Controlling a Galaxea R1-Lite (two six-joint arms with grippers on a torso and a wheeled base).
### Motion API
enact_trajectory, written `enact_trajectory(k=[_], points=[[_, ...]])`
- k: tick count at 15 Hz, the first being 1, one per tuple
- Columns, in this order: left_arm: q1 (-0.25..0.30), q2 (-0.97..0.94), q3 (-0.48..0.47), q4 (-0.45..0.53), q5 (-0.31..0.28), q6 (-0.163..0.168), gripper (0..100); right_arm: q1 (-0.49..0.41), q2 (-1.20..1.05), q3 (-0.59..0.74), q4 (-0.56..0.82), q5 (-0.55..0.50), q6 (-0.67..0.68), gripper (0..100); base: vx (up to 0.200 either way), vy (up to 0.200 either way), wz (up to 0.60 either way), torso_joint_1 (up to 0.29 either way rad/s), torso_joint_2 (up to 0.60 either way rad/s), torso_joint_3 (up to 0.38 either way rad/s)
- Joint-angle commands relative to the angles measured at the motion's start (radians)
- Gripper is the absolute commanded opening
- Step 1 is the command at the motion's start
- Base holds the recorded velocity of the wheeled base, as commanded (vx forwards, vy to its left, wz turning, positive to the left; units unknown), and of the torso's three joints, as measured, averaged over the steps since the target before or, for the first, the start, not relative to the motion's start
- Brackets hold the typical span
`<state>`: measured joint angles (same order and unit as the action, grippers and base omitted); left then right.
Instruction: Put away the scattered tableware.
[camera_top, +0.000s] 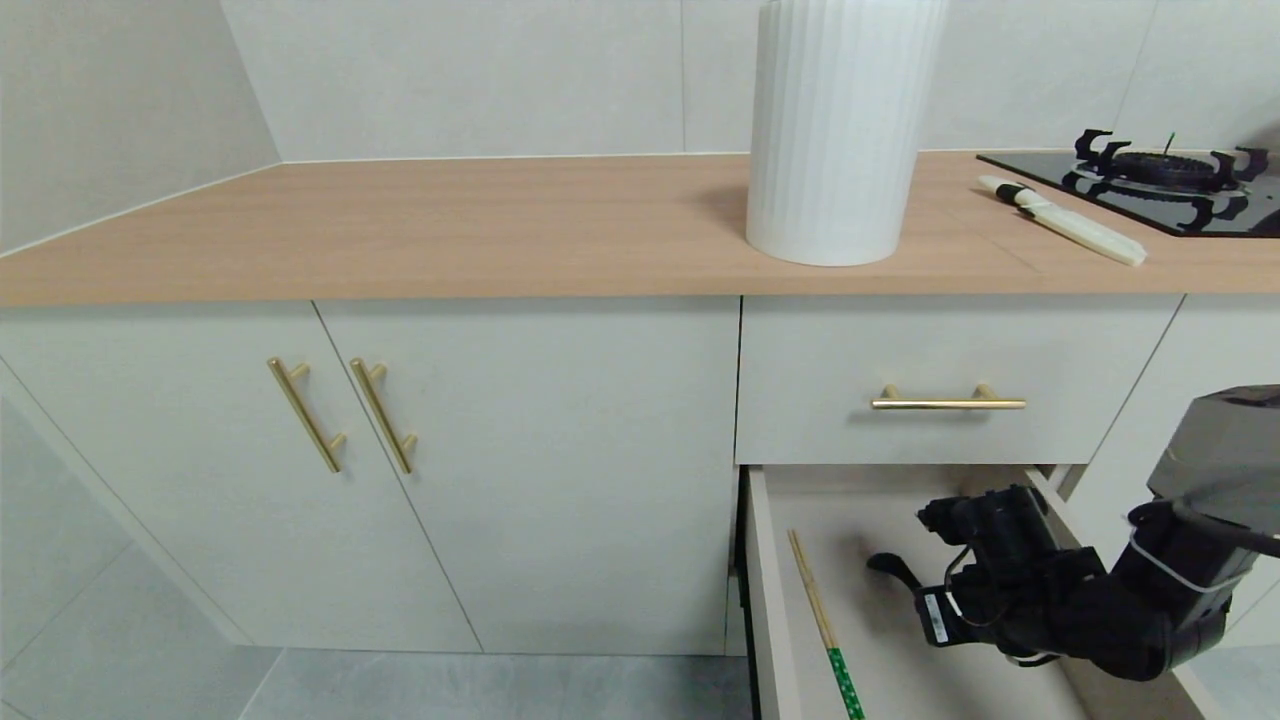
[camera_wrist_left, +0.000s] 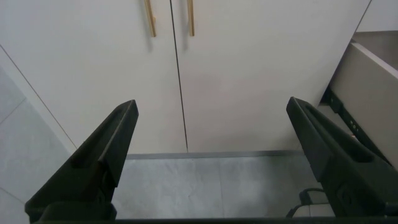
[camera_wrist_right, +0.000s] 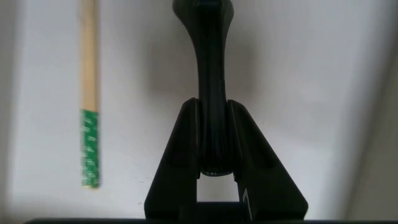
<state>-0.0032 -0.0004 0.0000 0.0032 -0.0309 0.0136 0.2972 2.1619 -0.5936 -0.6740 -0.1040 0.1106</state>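
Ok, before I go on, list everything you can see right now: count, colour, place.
ribbed container: one, white, standing on the countertop
knife: one, cream with a black band, lying on the countertop between container and stove
stove: one, black, countertop's right end
chopsticks: seemingly one pair, wood with green ends, in the open drawer by its left wall
utensil: one, black, over the open drawer
cabinet doors: two, pale, gold handles, under the countertop
upper drawer: one, pale, gold handle, closed
left claw: open, facing the cabinet doors
right claw: shut on the utensil
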Motion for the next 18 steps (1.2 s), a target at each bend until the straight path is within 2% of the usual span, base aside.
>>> enact_trajectory(k=[1,12,13,18], points=[[0.000,0.000,0.000,0.000,-0.001,0.000,100,0.002,0.076,0.003,-0.033,-0.011,0.000,0,0.000,0.000,0.00,0.000,0.00,0.000],[0.000,0.000,0.000,0.000,0.000,0.000,100,0.002,0.085,0.002,-0.055,-0.026,0.000,0,0.000,0.000,0.00,0.000,0.00,0.000],[0.000,0.000,0.000,0.000,0.000,0.000,100,0.002,0.084,0.002,-0.055,-0.031,0.000,100,0.000,0.000,0.00,0.000,0.00,0.000],[0.000,0.000,0.000,0.000,0.000,0.000,100,0.003,0.079,0.003,-0.055,-0.032,0.001,100,0.000,0.000,0.00,0.000,0.00,0.000]])
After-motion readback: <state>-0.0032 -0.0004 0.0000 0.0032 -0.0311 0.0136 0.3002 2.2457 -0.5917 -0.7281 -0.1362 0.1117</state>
